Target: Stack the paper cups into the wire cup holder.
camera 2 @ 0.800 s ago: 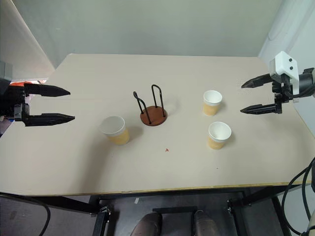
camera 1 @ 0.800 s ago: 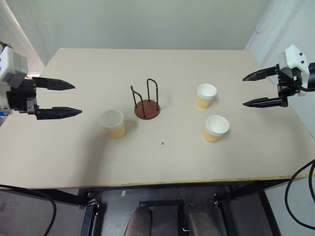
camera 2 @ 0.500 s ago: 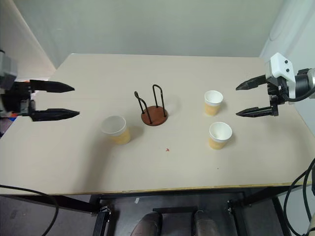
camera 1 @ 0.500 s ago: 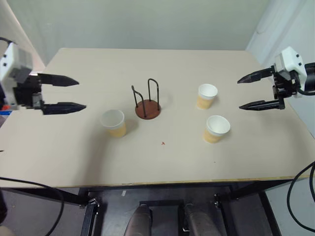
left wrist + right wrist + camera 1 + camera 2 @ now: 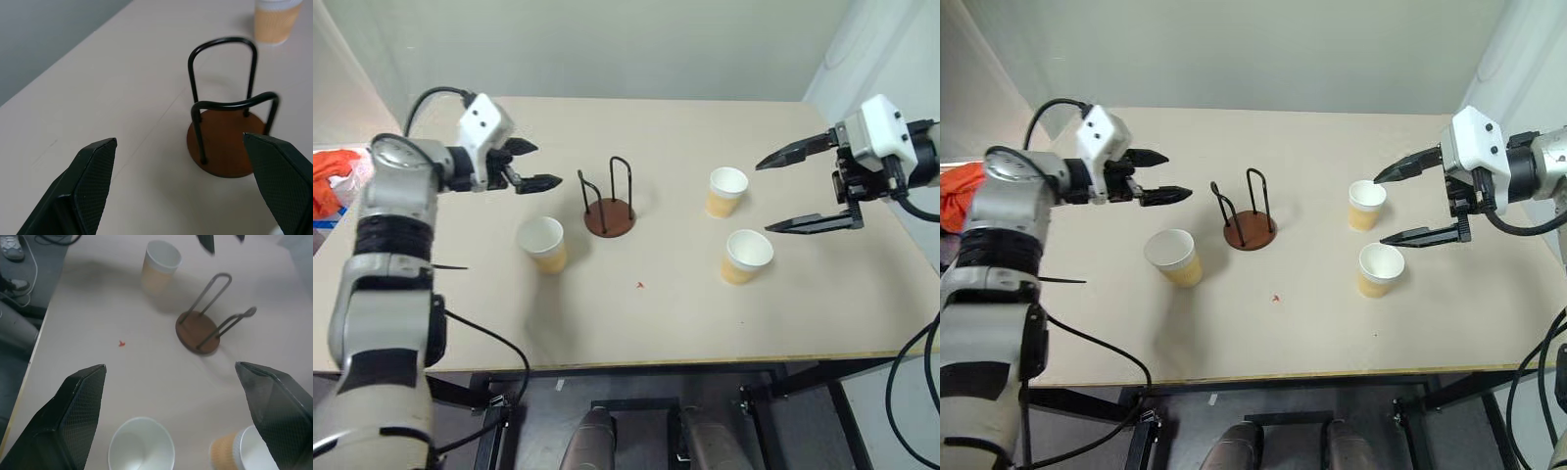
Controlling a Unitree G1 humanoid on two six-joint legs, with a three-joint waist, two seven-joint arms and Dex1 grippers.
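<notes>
The wire cup holder [image 5: 609,217], a reddish-brown disc with two black wire loops, stands mid-table and holds nothing. One of the paper cups [image 5: 541,243] stands upright to its near left. Two more paper cups stand to its right, one farther [image 5: 725,190] and one nearer [image 5: 745,256]. My left gripper [image 5: 546,164] hovers open just left of the holder, pointing at it; the left wrist view has the holder [image 5: 225,142] between its fingers. Above the two right cups my right gripper [image 5: 764,198] is open, pointing left. Both grippers are empty.
The tan table [image 5: 636,323] has its front edge near me and a grey wall behind it. A small red mark [image 5: 639,285] lies in front of the holder. An orange-red cloth [image 5: 333,176] lies off the table's left side.
My left gripper has swung in from the table's left edge to just beside the holder. My right gripper has moved left, over the two right cups. Both stayed open; no cup moved.
</notes>
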